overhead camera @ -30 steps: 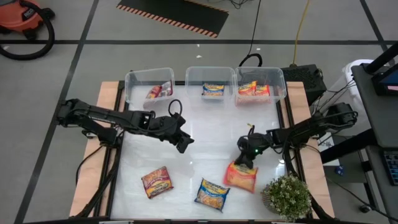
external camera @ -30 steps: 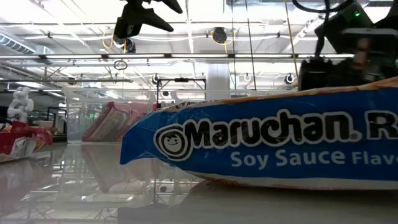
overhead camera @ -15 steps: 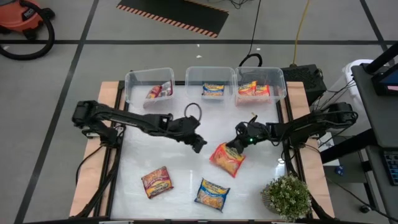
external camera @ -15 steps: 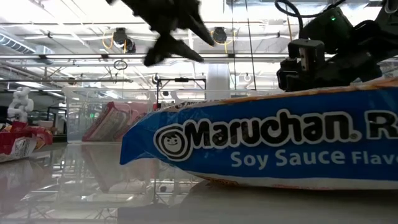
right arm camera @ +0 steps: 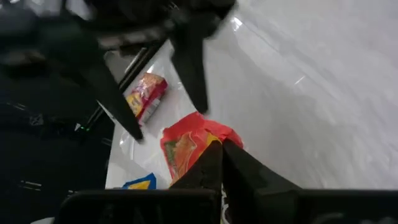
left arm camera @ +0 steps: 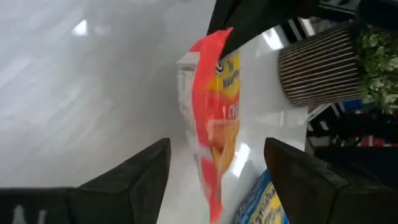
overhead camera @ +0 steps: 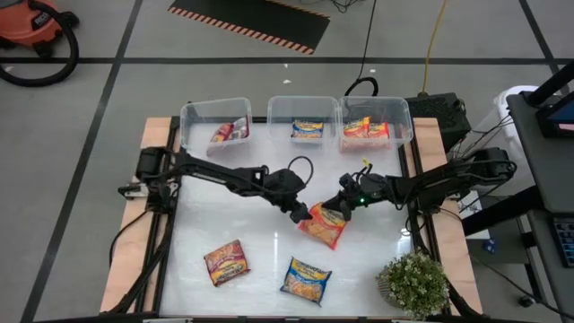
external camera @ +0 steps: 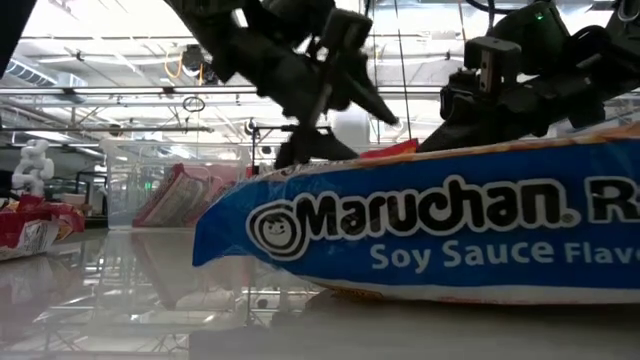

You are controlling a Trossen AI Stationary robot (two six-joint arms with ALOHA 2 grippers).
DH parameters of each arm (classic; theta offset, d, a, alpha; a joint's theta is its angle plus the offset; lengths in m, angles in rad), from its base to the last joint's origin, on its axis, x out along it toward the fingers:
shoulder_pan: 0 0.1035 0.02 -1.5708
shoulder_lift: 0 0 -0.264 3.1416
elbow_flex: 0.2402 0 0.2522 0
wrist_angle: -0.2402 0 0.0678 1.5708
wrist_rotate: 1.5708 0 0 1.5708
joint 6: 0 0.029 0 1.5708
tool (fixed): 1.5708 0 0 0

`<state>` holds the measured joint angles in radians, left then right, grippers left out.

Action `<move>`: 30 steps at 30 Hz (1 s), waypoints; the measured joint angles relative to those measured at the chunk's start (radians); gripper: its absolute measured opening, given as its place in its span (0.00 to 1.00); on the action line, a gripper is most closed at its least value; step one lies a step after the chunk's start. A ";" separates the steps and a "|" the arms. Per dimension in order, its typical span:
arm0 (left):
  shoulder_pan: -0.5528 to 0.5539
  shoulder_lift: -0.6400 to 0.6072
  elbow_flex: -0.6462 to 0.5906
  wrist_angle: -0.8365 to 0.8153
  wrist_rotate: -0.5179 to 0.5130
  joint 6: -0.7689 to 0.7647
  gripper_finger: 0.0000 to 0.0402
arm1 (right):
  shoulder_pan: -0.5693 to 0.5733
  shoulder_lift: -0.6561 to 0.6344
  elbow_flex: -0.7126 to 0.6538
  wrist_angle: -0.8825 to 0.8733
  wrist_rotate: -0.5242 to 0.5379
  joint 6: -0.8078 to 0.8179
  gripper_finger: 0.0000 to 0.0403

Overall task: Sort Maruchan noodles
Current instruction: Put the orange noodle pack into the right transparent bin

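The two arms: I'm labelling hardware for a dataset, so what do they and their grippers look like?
Both are slim, dark, jointed arms. The left gripper has two flat dark tapering fingers. The right gripper is similarly dark, with a small green light behind it. A looped black cable rides the left arm.

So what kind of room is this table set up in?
Likely a robotics lab or workshop: taped lines on a grey floor with a shop vacuum, a hazard-striped mat, and open ceiling trusses with strip lights behind the table.

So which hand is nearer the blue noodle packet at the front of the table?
Roughly even, left marginally. Both hands are behind the blue packet, meeting at the orange packet: left hand open, right hand holding it.
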<state>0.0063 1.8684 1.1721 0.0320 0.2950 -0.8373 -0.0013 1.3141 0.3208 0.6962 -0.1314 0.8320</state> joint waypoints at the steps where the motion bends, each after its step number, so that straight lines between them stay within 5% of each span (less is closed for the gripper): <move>1: 0.000 0.013 0.002 0.009 0.001 0.004 0.66 | 0.000 0.000 0.000 0.004 0.000 -0.007 0.00; 10: -0.001 0.059 0.001 0.076 0.011 0.049 0.59 | -0.005 0.000 -0.001 0.018 -0.001 -0.011 0.00; 21: 0.025 0.059 0.001 0.098 0.011 0.079 0.04 | -0.059 -0.001 -0.001 0.049 -0.006 -0.018 0.00; 30: 0.056 0.013 0.000 0.093 0.017 0.068 0.01 | -0.106 -0.041 -0.001 0.101 -0.054 0.071 0.06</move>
<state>0.0620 1.8814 1.1725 0.1248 0.3119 -0.7697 -0.1069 1.2731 0.3199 0.7977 -0.1851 0.9026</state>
